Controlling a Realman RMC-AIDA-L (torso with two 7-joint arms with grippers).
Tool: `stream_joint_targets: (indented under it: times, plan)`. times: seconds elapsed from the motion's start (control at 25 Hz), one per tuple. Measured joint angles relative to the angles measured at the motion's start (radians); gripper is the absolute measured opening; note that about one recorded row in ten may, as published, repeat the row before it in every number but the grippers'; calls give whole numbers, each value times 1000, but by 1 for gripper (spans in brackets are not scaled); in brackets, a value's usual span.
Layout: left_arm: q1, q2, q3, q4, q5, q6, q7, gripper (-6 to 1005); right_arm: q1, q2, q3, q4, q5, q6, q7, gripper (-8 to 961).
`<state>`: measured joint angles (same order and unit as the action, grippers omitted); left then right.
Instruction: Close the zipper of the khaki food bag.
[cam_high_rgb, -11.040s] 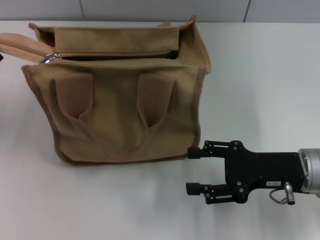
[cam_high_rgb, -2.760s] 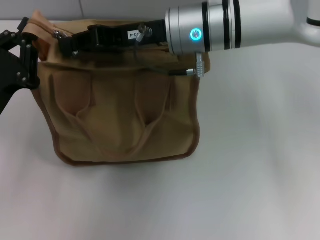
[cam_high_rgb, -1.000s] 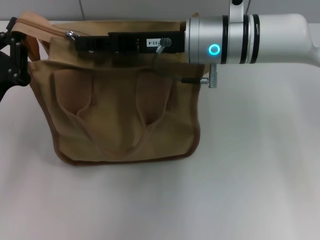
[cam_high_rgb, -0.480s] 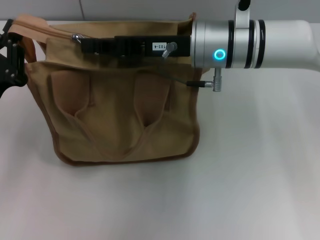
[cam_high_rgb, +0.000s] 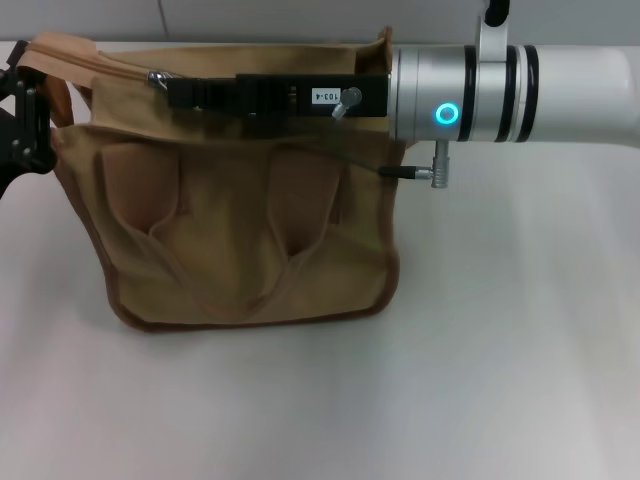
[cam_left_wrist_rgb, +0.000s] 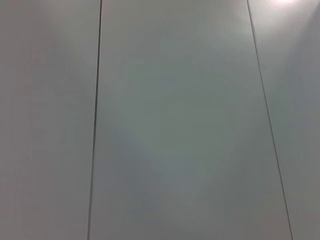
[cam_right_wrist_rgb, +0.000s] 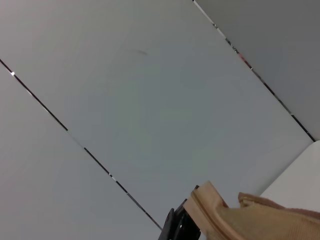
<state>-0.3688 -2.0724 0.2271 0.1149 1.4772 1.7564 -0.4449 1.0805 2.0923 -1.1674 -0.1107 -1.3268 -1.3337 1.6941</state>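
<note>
Zipper (cam_high_rgb: 125, 66) pull sits right at the right gripper (cam_high_rgb: 170, 92), fingers look pinched on it; left gripper (cam_high_rgb: 25, 125) braces the khaki food bag (cam_high_rgb: 240, 250), grip unclear.

The khaki food bag (cam_high_rgb: 250, 230) is soft, rough cloth that does not shine, with darker brown cloth along its edges. The zipper (cam_high_rgb: 156, 76) has a small shiny metal tab. The worktop (cam_high_rgb: 500, 350) is smooth, white and dull.
</note>
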Motion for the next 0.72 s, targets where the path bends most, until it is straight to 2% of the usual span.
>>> stream_joint_targets:
  times: [0.72]
  plan:
    - [-2, 0, -10, 0, 0, -8, 0, 35, -47, 0, 1, -34, 0, -18, 0, 9]
